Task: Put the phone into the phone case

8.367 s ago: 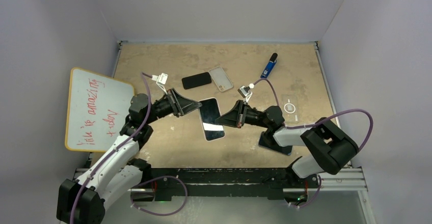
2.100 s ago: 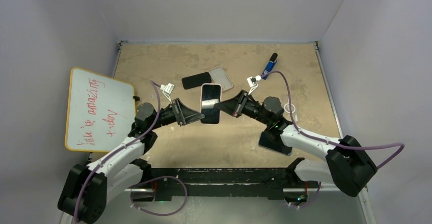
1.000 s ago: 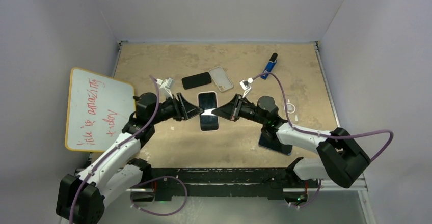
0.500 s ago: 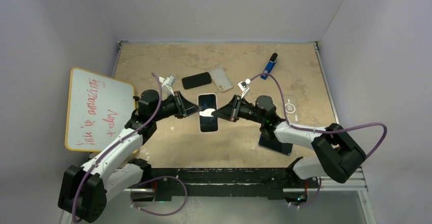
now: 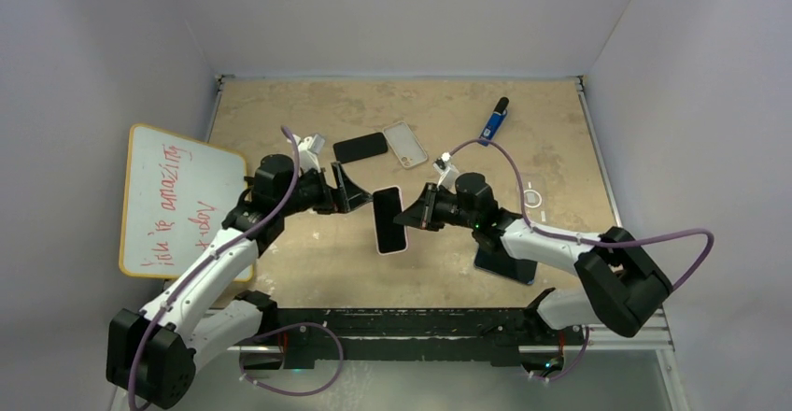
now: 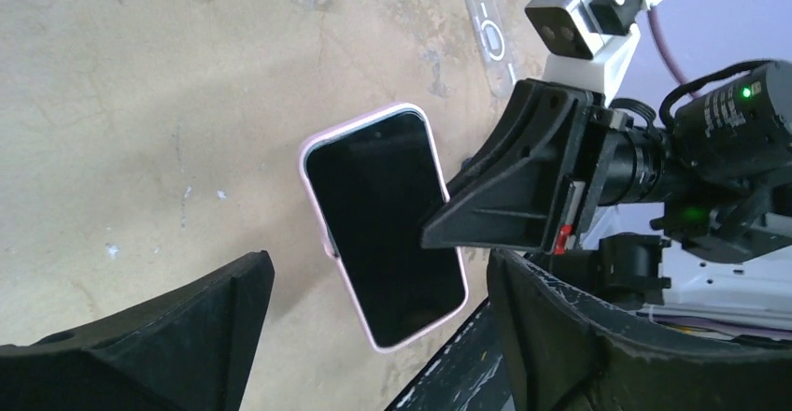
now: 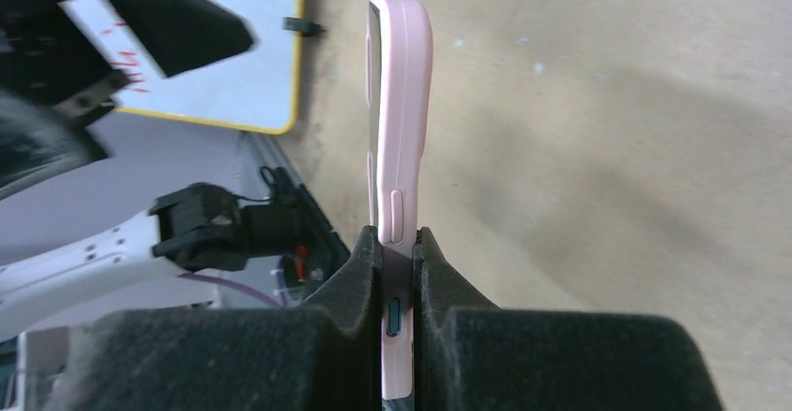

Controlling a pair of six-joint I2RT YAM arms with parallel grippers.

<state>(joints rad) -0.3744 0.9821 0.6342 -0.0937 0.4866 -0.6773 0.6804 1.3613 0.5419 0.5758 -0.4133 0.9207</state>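
Note:
A black-screened phone (image 5: 389,220) sits inside a pink phone case (image 7: 403,103) that wraps its edges. My right gripper (image 5: 411,217) is shut on its right long edge and holds it above the table, tilted. In the right wrist view the pads (image 7: 362,271) of the right gripper (image 7: 399,248) clamp the case flat from both sides. My left gripper (image 5: 358,193) stands open just left of the phone and does not touch it. In the left wrist view the phone (image 6: 383,224) lies beyond the wide-open fingers (image 6: 233,308) of the left gripper (image 6: 378,290).
A second black phone (image 5: 360,147) and a clear case (image 5: 404,143) lie at the back middle. A blue marker (image 5: 493,120) is at the back right, a clear phone case with a white ring on the right, a dark slab (image 5: 504,263) under the right arm, and a whiteboard (image 5: 182,201) on the left.
The left gripper shut on the phone's left edge, then let go and opened wide. The phone now hangs tilted in the right gripper alone, slightly nearer.

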